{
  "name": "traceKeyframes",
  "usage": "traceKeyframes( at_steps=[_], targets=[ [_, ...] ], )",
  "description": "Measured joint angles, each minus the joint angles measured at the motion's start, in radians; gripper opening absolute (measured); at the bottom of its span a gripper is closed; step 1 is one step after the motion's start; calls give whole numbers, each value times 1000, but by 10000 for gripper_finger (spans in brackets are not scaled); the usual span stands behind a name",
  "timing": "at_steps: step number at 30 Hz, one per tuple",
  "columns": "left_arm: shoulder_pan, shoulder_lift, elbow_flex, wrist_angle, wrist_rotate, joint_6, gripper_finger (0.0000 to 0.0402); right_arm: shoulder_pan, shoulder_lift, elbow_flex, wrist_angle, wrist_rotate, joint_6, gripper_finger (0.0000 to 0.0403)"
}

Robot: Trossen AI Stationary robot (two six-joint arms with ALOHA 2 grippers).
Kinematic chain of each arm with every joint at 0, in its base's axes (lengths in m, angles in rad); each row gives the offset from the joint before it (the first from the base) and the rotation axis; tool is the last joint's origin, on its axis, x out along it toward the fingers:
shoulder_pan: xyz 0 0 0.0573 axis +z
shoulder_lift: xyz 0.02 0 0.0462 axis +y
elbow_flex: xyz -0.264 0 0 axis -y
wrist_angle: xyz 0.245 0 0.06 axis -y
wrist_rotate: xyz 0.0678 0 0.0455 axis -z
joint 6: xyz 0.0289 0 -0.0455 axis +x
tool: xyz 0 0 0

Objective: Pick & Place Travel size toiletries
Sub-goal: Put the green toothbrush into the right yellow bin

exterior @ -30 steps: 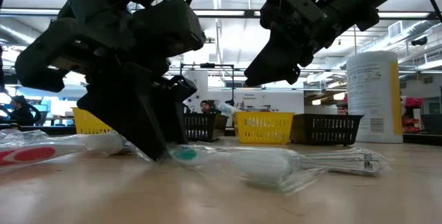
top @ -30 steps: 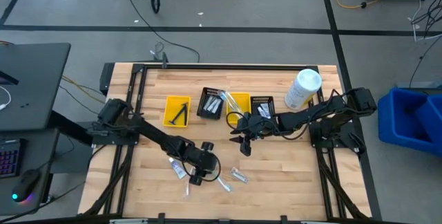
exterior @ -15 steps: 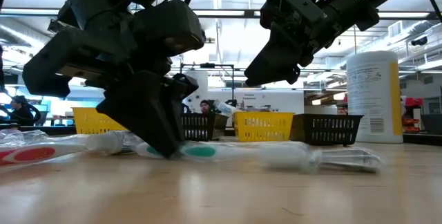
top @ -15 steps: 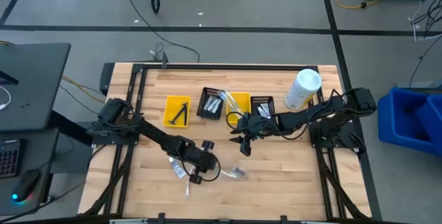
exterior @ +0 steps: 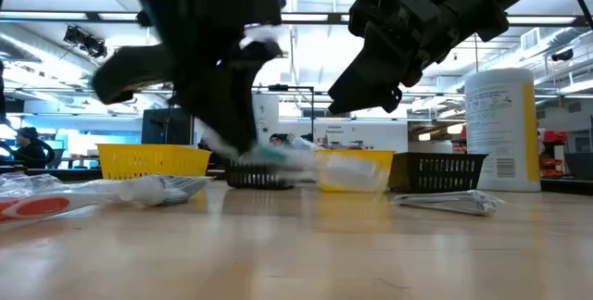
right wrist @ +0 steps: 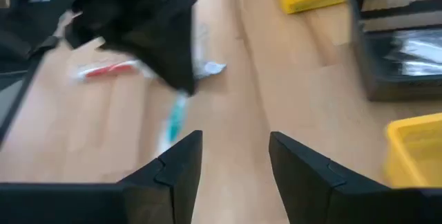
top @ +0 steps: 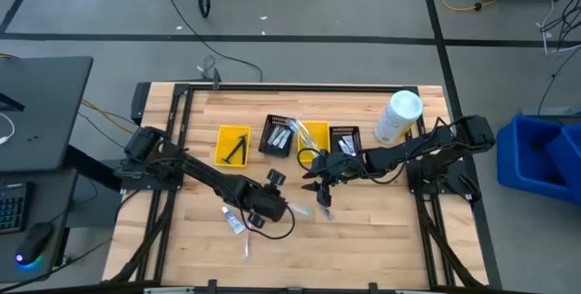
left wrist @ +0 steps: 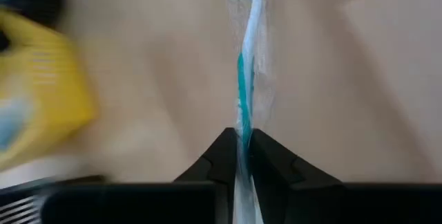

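My left gripper is shut on a white and teal toothbrush in a clear wrapper, held above the table at mid front. The toothbrush reaches toward my right gripper, which hangs open and empty just to its right, above the wood. A red and white toothbrush and other wrapped toiletries lie flat on the table below and left of the left gripper. A clear packet lies flat to the right. My left gripper pinches the wrapped toothbrush near one end between its two fingertips. The toothbrush runs on straight ahead, in line with the fingers. It is lifted clear of the table and hangs about level.
A row of small bins stands at the far middle: yellow, black, yellow, black. A big white bottle stands at the far right. Bare wood lies along the near edge and at the right front.
My left gripper has shut on the toothbrush that lay on the table, then risen and gone a little toward the far edge. The toothbrush has come off the wood and now hangs clear; the clear packet on the right has shifted toward the far edge, and the other items have stayed where they lay.
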Motion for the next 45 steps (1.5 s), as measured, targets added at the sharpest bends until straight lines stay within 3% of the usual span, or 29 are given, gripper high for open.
traceKeyframes(
  at_steps=[5, 10, 16, 32, 45],
  targets=[
    [10, 0, 65, -26, -130, 44, 31, 25, 0, 0, 0, -6, -26, 190],
    [24, -1, 112, -25, -185, 118, 44, 44, 10, 0, 6, -6, -77, 208],
    [46, -1, 146, -21, -202, 158, 34, 46, 20, 0, -5, 46, -87, 215],
    [59, -1, 146, 9, -197, 212, 49, 45, 21, 0, -16, 54, -58, 43],
    [59, -1, 147, 8, -222, 27, 122, 46, 21, 0, -36, 46, 46, 34]
  ],
)
